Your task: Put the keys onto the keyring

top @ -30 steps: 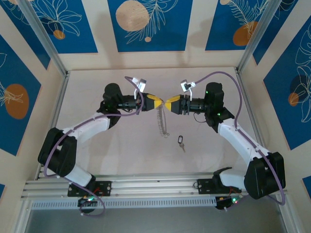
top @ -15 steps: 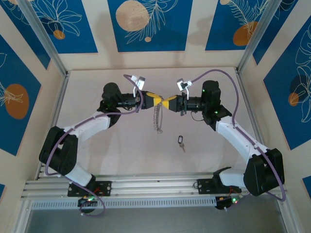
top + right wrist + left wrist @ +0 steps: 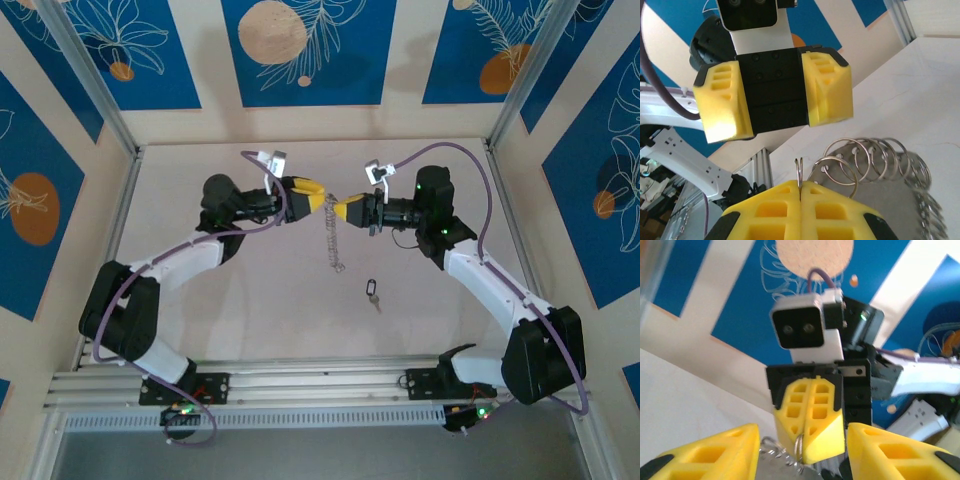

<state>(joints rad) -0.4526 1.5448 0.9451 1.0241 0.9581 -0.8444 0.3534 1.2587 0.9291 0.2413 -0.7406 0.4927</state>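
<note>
We see that the left gripper (image 3: 316, 196) has just let go; it stands half open and empty. The right gripper (image 3: 338, 209) alone pinches the keyring (image 3: 333, 240), which hangs mid-frame. The key (image 3: 373, 292) lies lower right of it, not yet threaded.

A pale tabletop (image 3: 250, 300) lay across the middle of the top view. Cream walls (image 3: 400, 60) rose around it, carrying blue panels (image 3: 340, 70) with white leaf outlines and peach or orange discs. Aluminium posts (image 3: 95, 85) stood at the upper corners, and a slotted rail (image 3: 320, 372) crossed the bottom.
</note>
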